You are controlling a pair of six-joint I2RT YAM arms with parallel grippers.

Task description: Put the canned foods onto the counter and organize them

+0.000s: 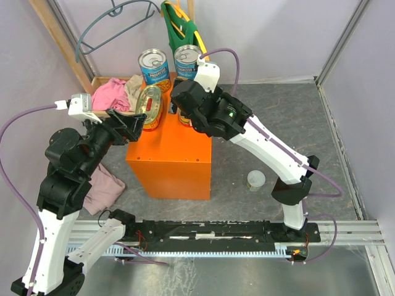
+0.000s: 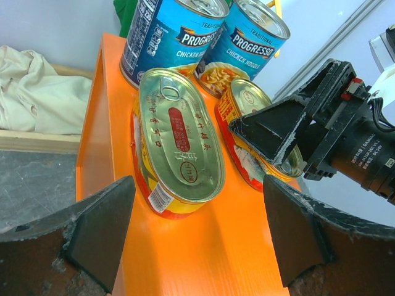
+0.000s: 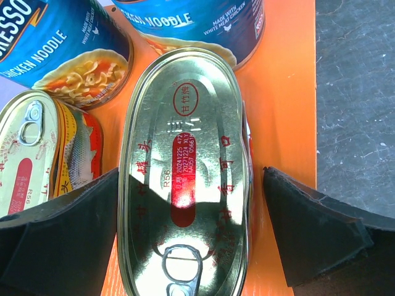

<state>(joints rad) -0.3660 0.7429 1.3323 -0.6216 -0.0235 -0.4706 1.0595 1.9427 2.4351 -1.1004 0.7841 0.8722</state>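
Observation:
The orange counter [image 1: 170,161] carries two tall blue cans [image 1: 154,68] [image 1: 187,60] at its far edge and two flat oval yellow-red tins in front of them. The left oval tin [image 1: 149,106] [image 2: 179,142] lies just beyond my open, empty left gripper [image 1: 137,123] [image 2: 197,185]. My right gripper [image 1: 185,108] [image 3: 190,172] is open and straddles the right oval tin [image 3: 185,179] [image 2: 247,132], with a gap at its right finger [image 3: 308,228]. One small white-lidded can [image 1: 256,180] stands on the table right of the counter. The other small can is out of view.
A wooden tray with pink and beige clothes [image 1: 114,91] sits left of the counter. A pink cloth [image 1: 105,186] lies on the table by the left arm. A green bag [image 1: 179,28] hangs behind the cans. Walls enclose the sides.

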